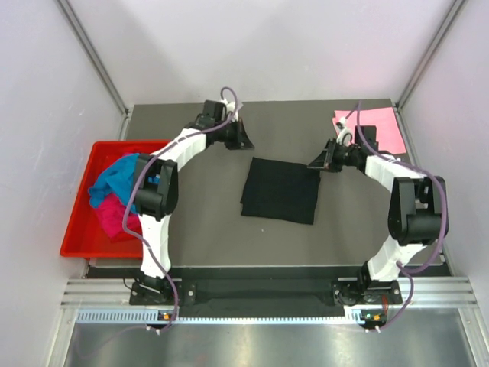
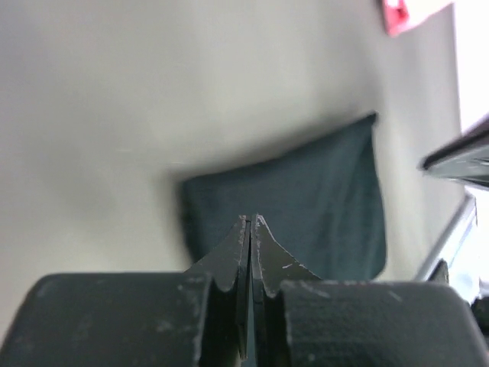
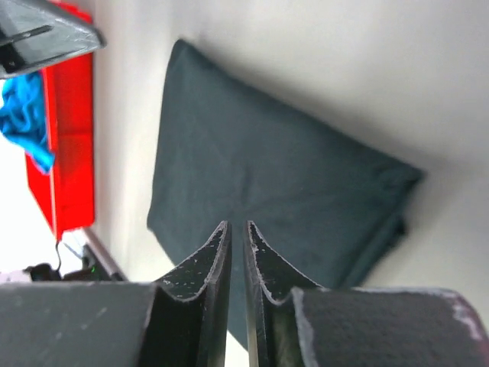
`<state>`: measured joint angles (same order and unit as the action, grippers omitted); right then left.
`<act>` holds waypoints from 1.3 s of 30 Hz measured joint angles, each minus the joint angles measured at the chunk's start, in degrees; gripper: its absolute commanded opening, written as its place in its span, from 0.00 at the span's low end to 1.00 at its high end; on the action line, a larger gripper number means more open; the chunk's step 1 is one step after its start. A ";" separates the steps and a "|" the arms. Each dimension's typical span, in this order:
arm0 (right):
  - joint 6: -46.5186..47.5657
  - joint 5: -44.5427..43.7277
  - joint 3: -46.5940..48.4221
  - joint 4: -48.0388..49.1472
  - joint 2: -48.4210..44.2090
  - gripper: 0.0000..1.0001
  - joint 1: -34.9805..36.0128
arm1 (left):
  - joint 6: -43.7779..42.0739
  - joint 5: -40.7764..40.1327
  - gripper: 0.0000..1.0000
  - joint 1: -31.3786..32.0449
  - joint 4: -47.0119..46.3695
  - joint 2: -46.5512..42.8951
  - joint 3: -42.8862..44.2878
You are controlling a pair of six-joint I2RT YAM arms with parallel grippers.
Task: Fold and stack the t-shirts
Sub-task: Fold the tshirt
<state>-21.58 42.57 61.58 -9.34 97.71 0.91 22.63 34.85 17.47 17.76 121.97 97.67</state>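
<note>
A folded black t-shirt (image 1: pixel 280 189) lies flat in the middle of the table; it also shows in the left wrist view (image 2: pixel 306 191) and the right wrist view (image 3: pixel 260 168). A folded light pink t-shirt (image 1: pixel 374 128) lies at the back right. The turquoise t-shirt (image 1: pixel 118 177) and the magenta t-shirt (image 1: pixel 114 215) lie crumpled in the red tray (image 1: pixel 76 229). My left gripper (image 1: pixel 243 139) (image 2: pixel 251 218) is shut and empty, above the table behind the black shirt's left corner. My right gripper (image 1: pixel 317 162) (image 3: pixel 236 224) is shut to a thin slit and empty, just off the black shirt's back right corner.
The red tray stands at the table's left edge, also in the right wrist view (image 3: pixel 72 153). Grey walls and metal posts close in the back and sides. Bare grey table surface (image 1: pixel 206 222) lies around the black shirt.
</note>
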 measured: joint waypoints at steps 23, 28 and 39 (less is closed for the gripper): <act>0.26 6.12 -7.56 4.70 0.68 0.26 -1.29 | 4.22 -1.09 0.05 -2.19 0.70 12.48 9.35; -0.07 9.01 -8.41 4.44 -2.75 0.25 5.29 | 4.04 -2.21 0.06 0.98 0.94 -1.42 -5.22; -3.28 13.05 -20.65 11.34 3.87 0.29 6.36 | 8.46 -2.64 0.06 7.98 -6.75 -10.97 -32.87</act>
<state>-24.86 55.61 40.93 2.00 101.58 7.27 31.09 32.21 25.45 11.00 111.00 64.79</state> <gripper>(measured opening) 0.272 0.064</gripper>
